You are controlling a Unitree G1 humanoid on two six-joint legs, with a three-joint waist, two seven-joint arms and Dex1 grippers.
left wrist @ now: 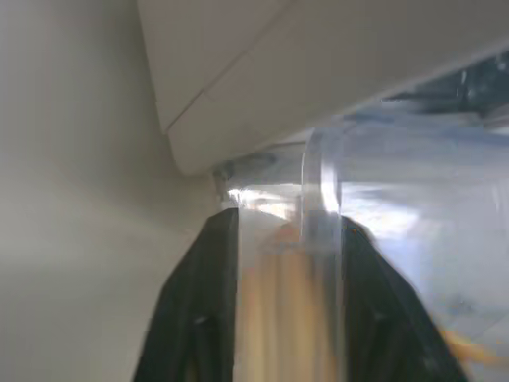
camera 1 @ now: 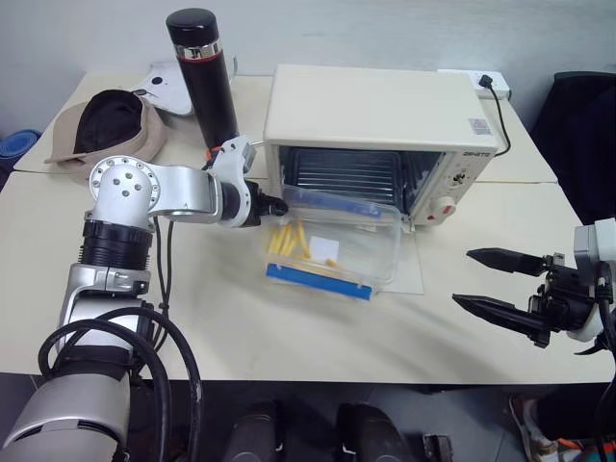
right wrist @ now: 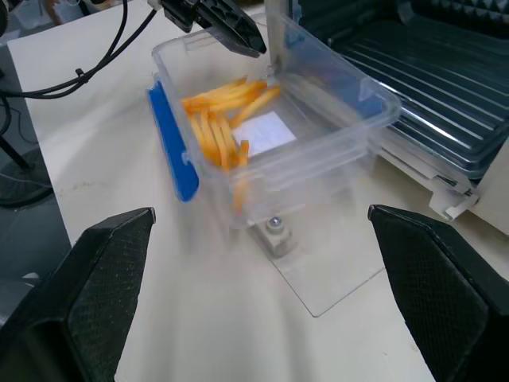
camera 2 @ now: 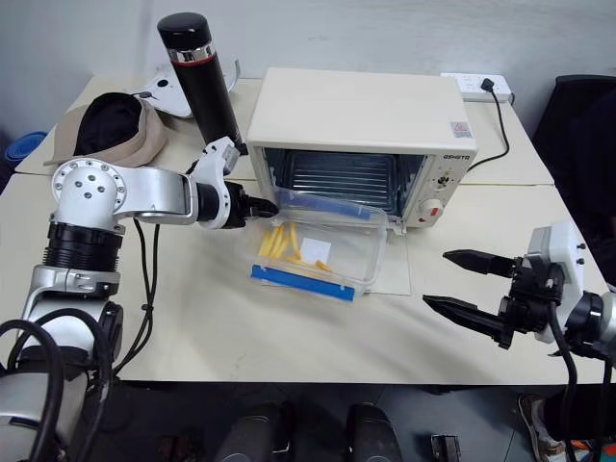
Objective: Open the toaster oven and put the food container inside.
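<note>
At frame centre, the oven (camera 1: 385,135) is seen with its glass door (right wrist: 318,278) dropped flat on the bench (camera 1: 289,327). On that door the container (camera 1: 332,245) is resting, its far edge at the oven mouth, not yet inside. Its upper-left corner is straddled by the left tool (camera 2: 262,205); a firm grasp cannot be confirmed. At lower right the right tool (camera 1: 486,281) is held released, well apart. Open room remains ahead on the rack (camera 1: 346,173).

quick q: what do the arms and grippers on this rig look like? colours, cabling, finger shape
Left arm: silver-grey metal links, a round joint cap with a ring of small holes, black ribbed collar below it, black cables looping alongside. Left gripper: white wrist housing, two black fingers. Right gripper: two long black tapered, pointed fingers on a black mount, white housing behind, with black cable.
</note>
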